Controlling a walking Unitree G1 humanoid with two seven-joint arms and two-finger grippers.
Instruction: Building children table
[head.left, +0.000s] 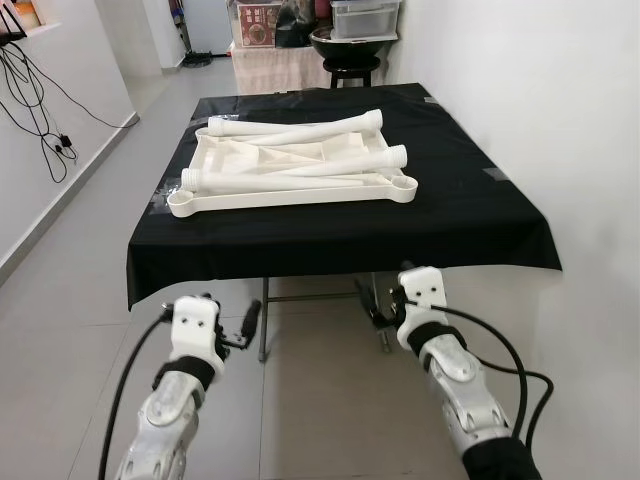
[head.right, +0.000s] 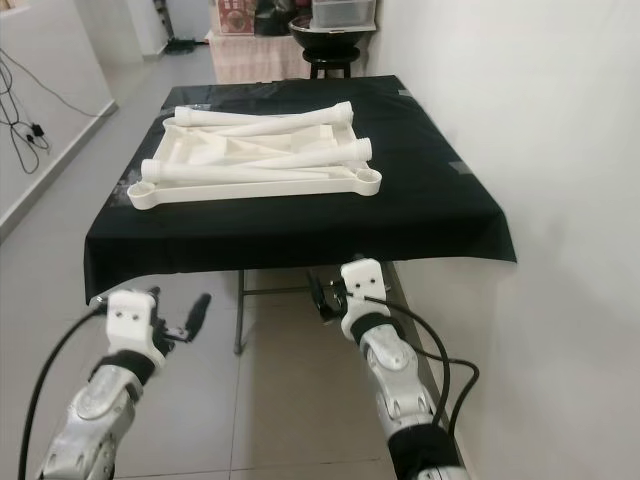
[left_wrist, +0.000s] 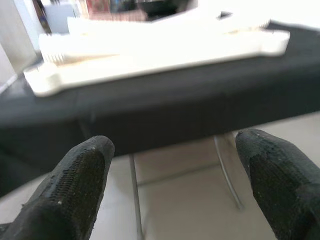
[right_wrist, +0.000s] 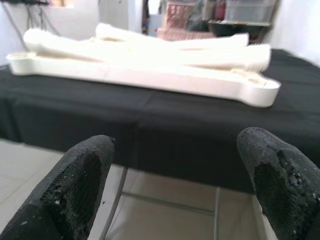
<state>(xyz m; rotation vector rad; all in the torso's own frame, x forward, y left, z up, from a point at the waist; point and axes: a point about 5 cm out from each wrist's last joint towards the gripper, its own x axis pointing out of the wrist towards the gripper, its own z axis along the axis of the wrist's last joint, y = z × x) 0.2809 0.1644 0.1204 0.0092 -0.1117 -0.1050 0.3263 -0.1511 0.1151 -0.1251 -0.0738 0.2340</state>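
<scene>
Both pincers, left gripper (left_wrist: 170, 165) and right gripper (right_wrist: 175, 165), gape wide below the tabletop (head.left: 290, 195) at twelve o'clock, whose loose legs (head.left: 300, 128) might roll off if nudged.

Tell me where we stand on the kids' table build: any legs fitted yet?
None fitted. The white tabletop lies on the black-covered table with the loose legs piled across it, none standing in a corner socket. Nothing is in hand: the left gripper and right gripper are both open, below the table's near edge. All the picking up and fitting of legs remains.
</scene>
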